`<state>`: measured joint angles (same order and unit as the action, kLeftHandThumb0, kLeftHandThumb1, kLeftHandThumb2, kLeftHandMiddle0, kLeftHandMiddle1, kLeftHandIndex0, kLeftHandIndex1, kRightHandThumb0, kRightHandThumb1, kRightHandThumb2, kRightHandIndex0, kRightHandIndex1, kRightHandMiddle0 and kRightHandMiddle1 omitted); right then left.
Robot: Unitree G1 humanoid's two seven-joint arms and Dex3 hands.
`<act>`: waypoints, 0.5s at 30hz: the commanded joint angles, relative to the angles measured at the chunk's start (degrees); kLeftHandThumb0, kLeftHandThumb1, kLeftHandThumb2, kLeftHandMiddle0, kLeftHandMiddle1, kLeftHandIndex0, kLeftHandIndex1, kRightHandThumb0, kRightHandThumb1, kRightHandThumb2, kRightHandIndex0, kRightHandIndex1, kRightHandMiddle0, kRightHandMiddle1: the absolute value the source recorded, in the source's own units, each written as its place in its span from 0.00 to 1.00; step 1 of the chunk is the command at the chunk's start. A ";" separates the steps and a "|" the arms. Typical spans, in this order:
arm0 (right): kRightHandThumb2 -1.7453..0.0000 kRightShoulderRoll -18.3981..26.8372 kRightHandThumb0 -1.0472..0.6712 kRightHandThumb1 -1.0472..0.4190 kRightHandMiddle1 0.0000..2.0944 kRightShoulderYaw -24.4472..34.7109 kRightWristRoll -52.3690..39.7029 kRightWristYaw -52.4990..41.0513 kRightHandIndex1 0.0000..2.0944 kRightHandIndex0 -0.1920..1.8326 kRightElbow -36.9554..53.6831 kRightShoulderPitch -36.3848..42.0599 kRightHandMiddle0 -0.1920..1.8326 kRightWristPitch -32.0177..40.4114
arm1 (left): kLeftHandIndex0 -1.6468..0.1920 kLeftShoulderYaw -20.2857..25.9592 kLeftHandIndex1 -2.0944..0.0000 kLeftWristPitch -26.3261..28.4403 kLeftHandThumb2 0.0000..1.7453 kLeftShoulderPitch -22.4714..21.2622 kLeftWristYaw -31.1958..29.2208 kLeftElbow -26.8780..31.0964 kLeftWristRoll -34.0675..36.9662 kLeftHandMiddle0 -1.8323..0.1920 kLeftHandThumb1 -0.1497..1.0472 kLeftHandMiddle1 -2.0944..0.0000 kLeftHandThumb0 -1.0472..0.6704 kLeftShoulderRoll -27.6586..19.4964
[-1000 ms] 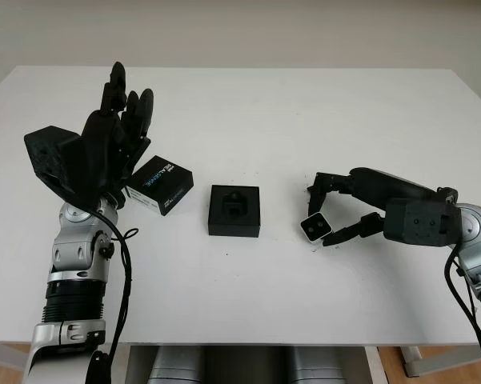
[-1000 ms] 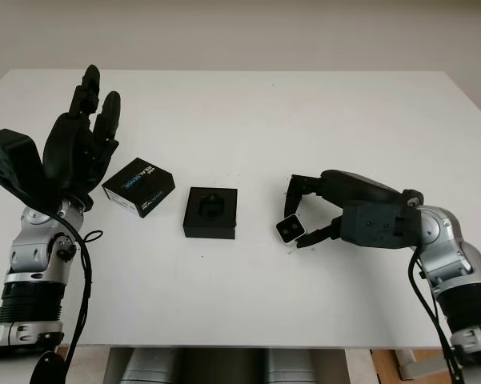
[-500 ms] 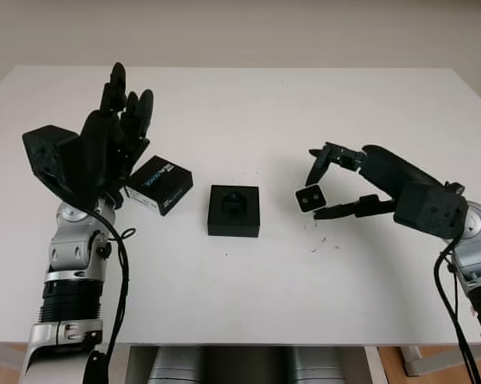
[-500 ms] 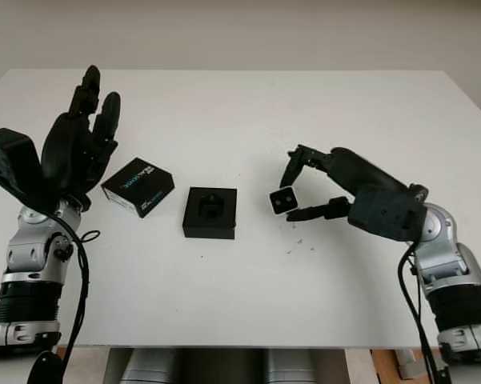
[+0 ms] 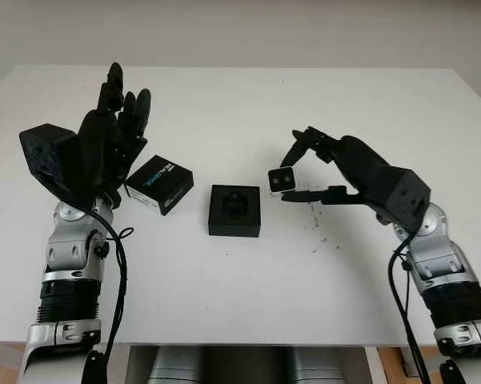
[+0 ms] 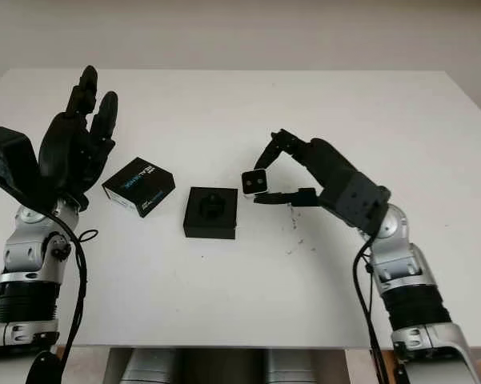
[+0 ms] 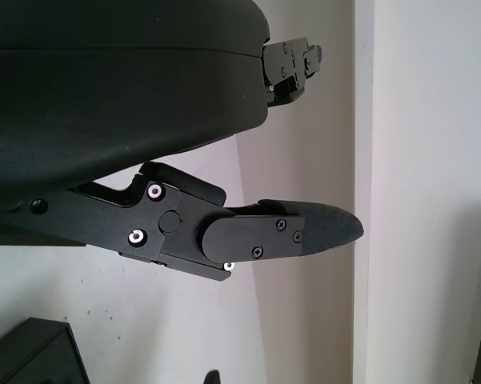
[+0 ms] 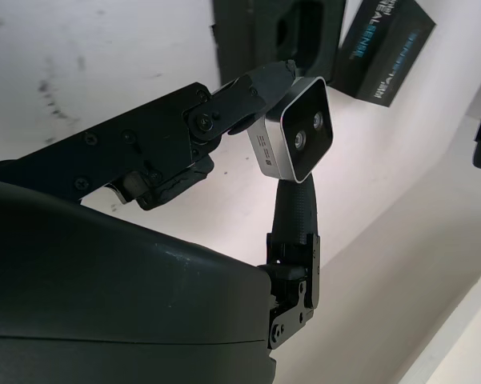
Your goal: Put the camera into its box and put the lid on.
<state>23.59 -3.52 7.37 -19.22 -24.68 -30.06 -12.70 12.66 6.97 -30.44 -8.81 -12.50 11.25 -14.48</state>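
The small silver camera (image 5: 282,179) hangs above the white table (image 5: 248,272), pinched in my right hand (image 5: 292,174), just right of the open black box (image 5: 234,210). In the right wrist view the camera (image 8: 298,141) shows two lenses and sits between my fingers (image 8: 224,104). The box has a moulded hollow and stands at the table's middle. Its black lid (image 5: 159,184), with blue and white print, lies to the box's left. My left hand (image 5: 116,136) is raised and open beside the lid.
Small dark specks (image 5: 324,240) mark the table right of the box. The table's front edge (image 5: 248,340) runs near the bottom, and the far half of the tabletop (image 5: 304,96) is bare white.
My right hand has lifted the camera off the table and carried it left, towards the box. The left hand, lid and box have stayed put.
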 commanded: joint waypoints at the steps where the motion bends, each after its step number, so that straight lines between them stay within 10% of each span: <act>1: 0.97 -2.48 0.33 0.07 0.82 0.22 -0.72 1.57 0.03 0.17 -2.25 -2.02 0.25 -0.59 | 0.98 0.19 0.97 0.20 0.23 0.33 0.19 1.30 0.14 0.96 1.00 0.97 0.25 -0.21; 15: 0.97 -9.09 0.33 0.07 0.84 -1.07 -0.26 3.98 0.03 0.17 -10.49 -6.01 0.26 -0.43 | 0.98 0.09 0.97 0.29 0.24 0.78 0.35 1.79 0.05 0.97 1.00 0.98 0.25 -0.20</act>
<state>15.19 -4.61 7.39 -15.66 -35.11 -34.67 -13.13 12.63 7.25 -30.07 -8.50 -11.72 11.25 -14.46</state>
